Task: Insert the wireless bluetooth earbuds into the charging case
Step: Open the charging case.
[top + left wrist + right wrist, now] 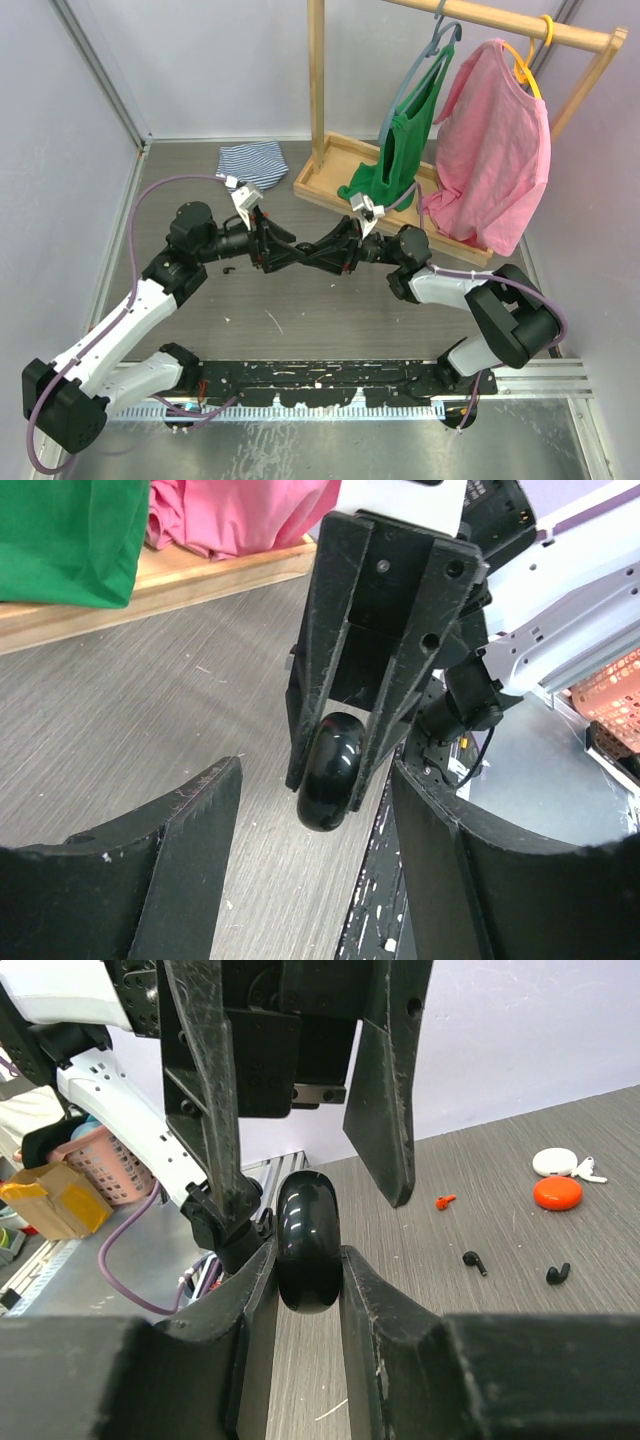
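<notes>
At the near edge of the table point(330, 325), two arms are seen bolted side by side. The left arm point(130, 320) and the right arm point(500, 320) are each bent at the elbow and turned inward, so that the wrists meet head-on above mid-table.

The right gripper point(308, 1260) is held level, its jaws pressed onto a black case point(308, 1215), which is pinched edge-on and held clear of the table. The left gripper point(318, 768) is pointed at it from the opposite side. Its jaws are spread, one finger on each side of the case and apart from it.

On the table beyond the grippers, in the right wrist view, the earbuds are counted:
- One orange bud point(445, 1201) lies alone.
- Two black buds point(475, 1262) point(558, 1274) lie near each other.
- One white bud point(592, 1172) is seen touching a white case point(556, 1161).

An orange case point(558, 1193) lies just beside the white one. Three cases are thus recorded, and no bud is seen seated in any of them.

At the far side, one striped cloth point(252, 163) lies on the table. One wooden rack point(318, 100) carries two hung garments, a green garment point(408, 140) and a pink garment point(495, 150).
</notes>
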